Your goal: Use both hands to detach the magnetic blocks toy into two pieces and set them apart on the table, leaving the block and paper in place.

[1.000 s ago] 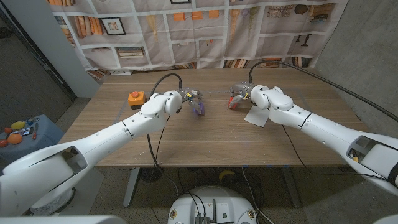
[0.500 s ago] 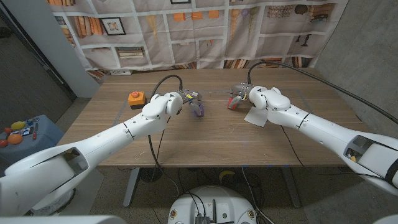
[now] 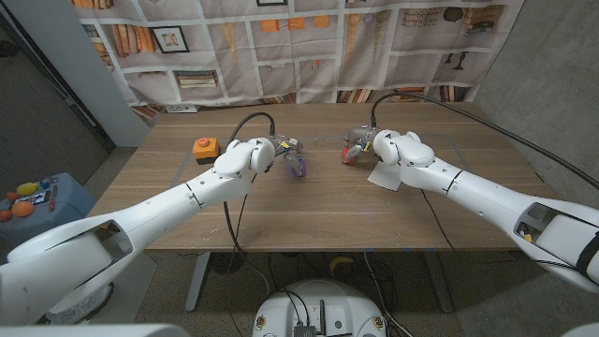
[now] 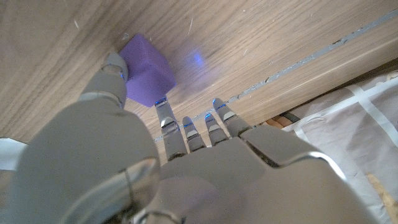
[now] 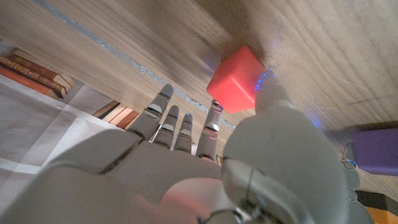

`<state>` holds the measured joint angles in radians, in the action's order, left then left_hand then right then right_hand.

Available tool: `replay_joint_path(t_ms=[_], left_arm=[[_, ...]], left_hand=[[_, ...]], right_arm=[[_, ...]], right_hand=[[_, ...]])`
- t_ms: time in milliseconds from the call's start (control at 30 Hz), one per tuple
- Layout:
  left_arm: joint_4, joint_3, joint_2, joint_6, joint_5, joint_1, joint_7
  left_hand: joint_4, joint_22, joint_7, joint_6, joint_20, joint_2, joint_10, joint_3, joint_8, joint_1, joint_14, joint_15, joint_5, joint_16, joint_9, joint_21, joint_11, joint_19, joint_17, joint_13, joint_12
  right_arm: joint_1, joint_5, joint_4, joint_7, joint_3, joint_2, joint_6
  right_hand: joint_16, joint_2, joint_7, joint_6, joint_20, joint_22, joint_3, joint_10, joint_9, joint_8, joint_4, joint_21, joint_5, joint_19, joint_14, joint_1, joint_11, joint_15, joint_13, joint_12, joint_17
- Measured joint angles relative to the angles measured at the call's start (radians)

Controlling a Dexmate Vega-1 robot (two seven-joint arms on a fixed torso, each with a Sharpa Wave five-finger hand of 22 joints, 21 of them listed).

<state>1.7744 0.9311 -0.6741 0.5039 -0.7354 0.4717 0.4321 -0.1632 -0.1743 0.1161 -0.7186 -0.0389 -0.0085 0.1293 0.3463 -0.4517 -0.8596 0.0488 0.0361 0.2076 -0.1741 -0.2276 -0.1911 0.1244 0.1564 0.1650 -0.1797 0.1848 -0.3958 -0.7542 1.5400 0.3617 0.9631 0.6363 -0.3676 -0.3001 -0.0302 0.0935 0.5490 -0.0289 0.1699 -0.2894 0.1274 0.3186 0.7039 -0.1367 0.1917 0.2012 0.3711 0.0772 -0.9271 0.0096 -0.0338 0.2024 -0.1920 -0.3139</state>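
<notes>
The toy is in two pieces. My left hand (image 3: 279,150) pinches the purple cube (image 3: 297,166) between thumb and a finger, low over the wood left of the table's middle; the left wrist view shows that cube (image 4: 147,78) against the tabletop with my fingers (image 4: 163,118) beside it. About a hand's width to the right, my right hand (image 3: 367,143) pinches the red cube (image 3: 350,155). In the right wrist view the red cube (image 5: 236,78) sits between thumb and fingertips (image 5: 213,115), with the purple cube (image 5: 373,149) farther off.
An orange block (image 3: 204,147) sits on the table to the left of my left hand. A white sheet of paper (image 3: 383,176) lies under my right forearm. Cables run from both wrists back along the arms. A printed bookshelf backdrop hangs behind the table (image 3: 309,220).
My right hand with the red cube has edged slightly to the left. The left hand and purple cube have hardly moved.
</notes>
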Motion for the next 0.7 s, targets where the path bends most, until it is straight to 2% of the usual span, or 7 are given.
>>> replay_joint_path(t_ms=[67,233,300,400,600,633,700], left_arm=[[0.0,0.001,-0.001,0.0,-0.001,-0.002,0.004],[-0.001,0.003,-0.002,0.0,-0.006,-0.009,0.019],[-0.001,0.005,-0.003,0.0,-0.008,-0.012,0.028],[-0.001,0.007,-0.003,0.0,-0.011,-0.014,0.038],[0.001,0.009,-0.006,0.0,-0.019,-0.018,0.057],[0.002,0.01,-0.006,0.0,-0.019,-0.018,0.057],[0.003,0.011,-0.007,0.0,-0.019,-0.018,0.057]], left_hand=[[0.0,0.001,0.0,0.029,0.002,0.024,-0.011,0.0,0.012,0.024,-0.011,-0.002,0.0,0.001,0.0,0.0,0.001,-0.003,0.003,0.0,0.0],[-0.002,0.002,0.0,0.079,0.001,0.046,-0.035,-0.004,0.035,0.025,-0.022,-0.002,0.0,0.001,-0.017,0.0,0.001,-0.017,0.005,0.0,-0.004],[-0.002,0.002,0.0,0.096,0.001,0.047,-0.041,-0.004,0.04,0.026,-0.03,-0.003,0.0,0.001,-0.022,0.006,-0.005,-0.025,0.005,0.0,-0.004],[-0.004,0.002,-0.004,0.115,0.001,0.047,-0.057,-0.007,0.051,0.027,-0.035,-0.001,0.006,0.001,-0.02,0.008,0.0,-0.028,0.005,0.0,-0.004],[-0.008,0.002,-0.01,0.163,0.003,0.006,-0.08,-0.017,0.07,0.039,-0.05,-0.005,0.009,0.001,-0.014,0.008,-0.001,-0.04,0.005,0.0,-0.004],[-0.008,0.002,-0.015,0.167,0.002,0.001,-0.082,-0.017,0.074,0.038,-0.055,-0.005,0.009,0.001,-0.012,0.008,0.001,-0.041,0.005,0.0,-0.004],[-0.008,0.002,-0.017,0.184,-0.002,-0.007,-0.088,-0.017,0.082,0.034,-0.058,-0.002,0.009,0.001,-0.009,0.008,-0.005,-0.045,0.005,0.0,-0.004]], right_arm=[[0.001,0.0,0.0,0.003,0.001,-0.001,0.0],[0.006,0.001,-0.001,0.012,0.005,-0.002,-0.002],[0.007,0.002,-0.001,0.018,0.006,-0.002,-0.004],[0.009,0.003,-0.001,0.024,0.008,-0.002,-0.007],[0.011,0.007,0.004,0.038,0.01,0.001,-0.009],[0.011,0.008,0.004,0.04,0.01,0.001,-0.009],[0.011,0.009,0.004,0.044,0.01,0.001,-0.01]], right_hand=[[0.008,-0.009,-0.009,-0.033,-0.004,0.0,0.003,-0.018,-0.005,-0.013,-0.003,0.0,0.004,-0.004,-0.006,0.008,0.003,-0.006,0.004,0.004,-0.003],[0.019,-0.033,-0.039,-0.105,-0.011,0.0,0.011,-0.048,-0.013,-0.04,-0.003,0.0,0.015,-0.019,-0.018,0.032,0.012,-0.018,0.005,0.004,-0.004],[0.023,-0.033,-0.048,-0.13,-0.014,0.0,0.012,-0.064,-0.017,-0.049,-0.004,0.0,0.02,-0.022,-0.02,0.032,0.014,-0.02,0.005,0.007,-0.004],[0.028,-0.042,-0.059,-0.168,-0.016,0.0,0.016,-0.084,-0.02,-0.063,0.0,0.0,0.025,-0.031,-0.027,0.041,0.02,-0.027,0.005,0.007,-0.004],[0.038,-0.064,-0.077,-0.247,-0.031,0.0,0.023,-0.128,-0.026,-0.094,0.007,0.0,0.038,-0.053,-0.044,0.064,0.032,-0.044,0.005,0.011,-0.004],[0.042,-0.057,-0.077,-0.258,-0.032,0.0,0.028,-0.134,-0.026,-0.098,0.006,-0.003,0.04,-0.054,-0.049,0.071,0.037,-0.049,0.005,0.011,-0.004],[0.049,-0.069,-0.08,-0.28,-0.03,0.0,0.03,-0.146,-0.026,-0.11,0.009,-0.004,0.043,-0.066,-0.053,0.085,0.042,-0.053,0.005,0.011,-0.004]])
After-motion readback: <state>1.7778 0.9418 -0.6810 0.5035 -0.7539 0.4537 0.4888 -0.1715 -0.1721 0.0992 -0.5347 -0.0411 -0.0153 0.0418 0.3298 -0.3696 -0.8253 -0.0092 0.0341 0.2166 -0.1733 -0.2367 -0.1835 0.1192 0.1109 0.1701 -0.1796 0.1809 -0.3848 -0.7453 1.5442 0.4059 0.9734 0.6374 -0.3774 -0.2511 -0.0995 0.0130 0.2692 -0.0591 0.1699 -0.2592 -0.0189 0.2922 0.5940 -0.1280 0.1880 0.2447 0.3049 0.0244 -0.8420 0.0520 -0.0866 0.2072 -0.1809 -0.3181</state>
